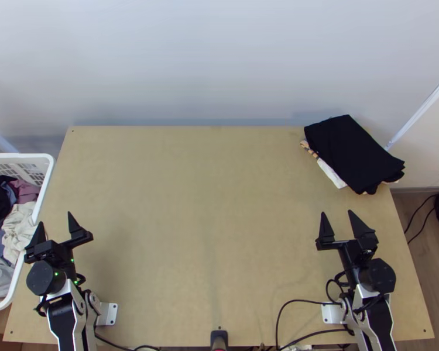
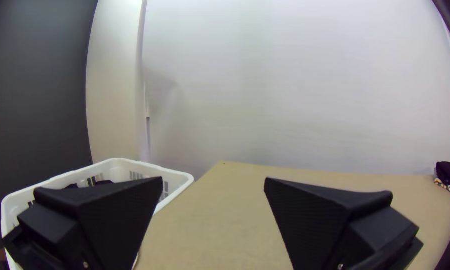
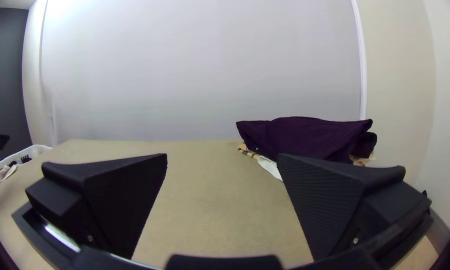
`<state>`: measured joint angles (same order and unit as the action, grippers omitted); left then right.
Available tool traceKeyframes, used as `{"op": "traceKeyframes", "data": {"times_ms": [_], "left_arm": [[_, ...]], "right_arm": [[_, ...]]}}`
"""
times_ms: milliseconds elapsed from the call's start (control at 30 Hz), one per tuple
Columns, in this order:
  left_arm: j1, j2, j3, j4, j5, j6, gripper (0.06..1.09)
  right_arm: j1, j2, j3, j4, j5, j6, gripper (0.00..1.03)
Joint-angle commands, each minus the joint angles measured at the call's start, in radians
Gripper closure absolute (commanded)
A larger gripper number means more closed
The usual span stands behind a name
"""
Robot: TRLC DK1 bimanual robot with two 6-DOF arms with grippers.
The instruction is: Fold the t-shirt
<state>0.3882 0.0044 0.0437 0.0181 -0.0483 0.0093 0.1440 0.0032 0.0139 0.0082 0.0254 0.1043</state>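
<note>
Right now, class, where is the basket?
In the top view, the basket is at the far left, beside the left edge of the table, with the left gripper close to its right side.

Left of table (image 1: 208, 234): 1 basket (image 1: 26, 157), clothes (image 1: 20, 225) inside | On table, far right corner: cloth stack (image 1: 354, 152)

The basket (image 1: 26, 157) beside the table (image 1: 202, 222) is cut off; on the table, black cloth (image 1: 348, 149) mostly hides white cloth (image 1: 332, 174).

And no, not a single word, number, label, brand or sign can be read here, in any view!
</note>
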Motion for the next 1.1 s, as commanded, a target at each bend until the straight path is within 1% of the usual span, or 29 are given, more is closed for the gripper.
{"op": "traceKeyframes", "data": {"times_ms": [0, 200, 267, 300, 367, 433, 567, 600, 700, 800, 900, 1000, 1067], "left_arm": [[0.006, -0.004, -0.041, -0.017, 0.001, 0.017, 0.10], [0.006, -0.004, -0.041, -0.017, 0.001, 0.014, 0.10], [0.006, -0.004, -0.041, -0.021, 0.024, 0.011, 0.10], [0.006, -0.004, -0.041, -0.024, 0.024, 0.017, 0.10], [0.051, -0.004, -0.041, -0.023, 0.024, 0.093, 0.10], [0.095, -0.004, -0.041, -0.017, 0.024, 0.067, 0.10], [0.132, -0.004, -0.004, -0.032, 0.021, 0.086, 0.10], [0.152, -0.004, 0.025, -0.064, 0.022, 0.086, 0.10], [0.158, 0.000, 0.137, -0.222, 0.024, 0.078, 0.10], [0.152, 0.060, 0.266, -0.342, 0.025, 0.026, 0.10], [0.152, 0.207, 0.417, -0.441, 0.024, -0.046, 0.10], [0.164, 0.362, 0.558, -0.538, 0.024, -0.086, 0.10], [0.193, 0.456, 0.640, -0.587, 0.024, -0.091, 0.10]], "right_arm": [[0.006, -0.005, -0.005, -0.024, 0.001, 0.008, 0.03], [0.006, -0.005, -0.005, -0.024, 0.001, 0.006, 0.03], [0.006, -0.005, -0.005, -0.024, 0.001, 0.008, 0.03], [0.006, -0.005, -0.005, -0.024, 0.001, 0.008, 0.03], [0.006, -0.005, -0.005, -0.024, 0.001, 0.008, 0.03], [0.006, -0.005, -0.005, -0.024, 0.001, 0.008, 0.03], [0.006, -0.005, -0.005, -0.024, 0.001, 0.008, 0.03], [0.006, -0.005, -0.005, -0.024, 0.001, 0.008, 0.03], [0.006, -0.005, -0.005, -0.024, 0.001, 0.008, 0.03], [0.006, -0.005, -0.005, -0.024, 0.001, 0.006, 0.03], [0.006, -0.005, -0.005, -0.024, 0.001, 0.008, 0.03], [0.006, -0.005, -0.005, -0.024, 0.001, 0.008, 0.03], [0.006, -0.005, -0.005, -0.024, 0.001, 0.006, 0.03]]}}
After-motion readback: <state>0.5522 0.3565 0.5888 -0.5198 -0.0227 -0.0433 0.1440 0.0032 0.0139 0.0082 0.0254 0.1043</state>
